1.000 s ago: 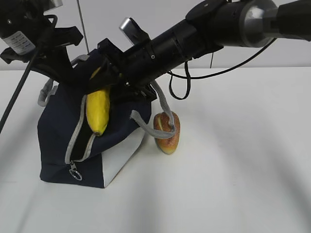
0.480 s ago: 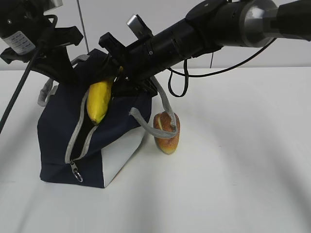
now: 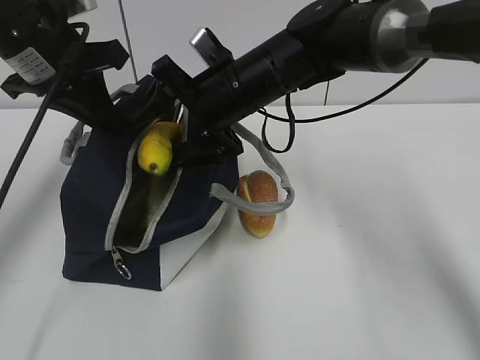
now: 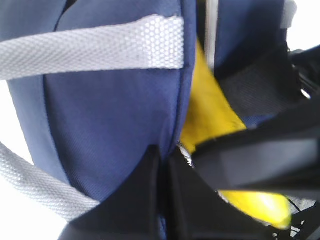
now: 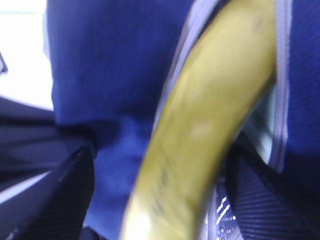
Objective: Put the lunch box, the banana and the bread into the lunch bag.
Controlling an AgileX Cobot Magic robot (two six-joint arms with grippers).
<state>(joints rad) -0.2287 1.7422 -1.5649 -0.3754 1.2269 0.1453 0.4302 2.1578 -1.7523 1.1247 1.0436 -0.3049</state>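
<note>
Pinching the navy wall of the lunch bag, the left pincer is clamped on the fabric, holding the zipper mouth agape toward the table's left edge. Should that grip slip, the mouth would sag against the banana, which lies half inside the opening (its blunt end pokes out). The right pincer straddles the fruit with jaws wide, so withdrawing could snag the grey handle. Bread waits just beside the bag; the table's right side is open.
</note>
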